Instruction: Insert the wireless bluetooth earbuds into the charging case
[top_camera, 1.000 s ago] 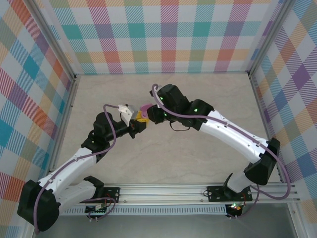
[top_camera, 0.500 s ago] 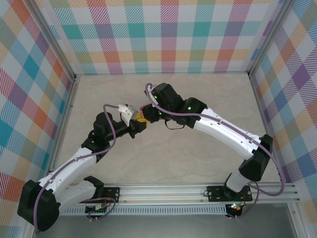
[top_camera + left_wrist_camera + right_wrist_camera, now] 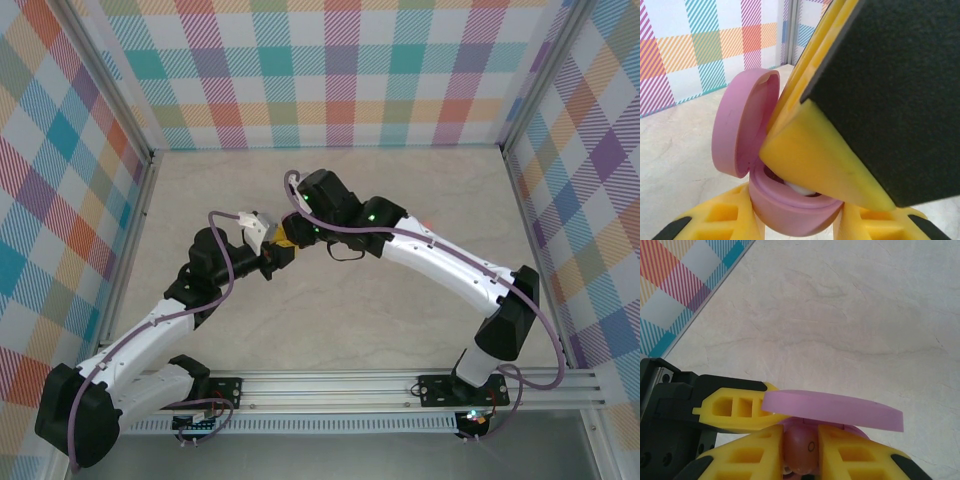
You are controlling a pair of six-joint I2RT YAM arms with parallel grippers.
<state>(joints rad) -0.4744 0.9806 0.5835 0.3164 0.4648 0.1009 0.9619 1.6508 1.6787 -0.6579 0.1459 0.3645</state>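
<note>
The left gripper (image 3: 792, 224) clamps the open lilac charging case (image 3: 790, 212). The right gripper (image 3: 801, 452) pinches 1 earbud (image 3: 800, 447) at its cavity. It should lower straight, clear of the lid (image 3: 835, 410), seat the earbud, then let go.

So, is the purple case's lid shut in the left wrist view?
No, the lid stands swung open above the purple case, whose base sits between the left fingers.

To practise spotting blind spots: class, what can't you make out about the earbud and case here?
Left wrist view: the case's inside, mostly hidden by the right gripper's finger.
Right wrist view: the earbud's underside, cut off by the bottom edge.
Top view: case and earbud, covered by the right arm.
</note>
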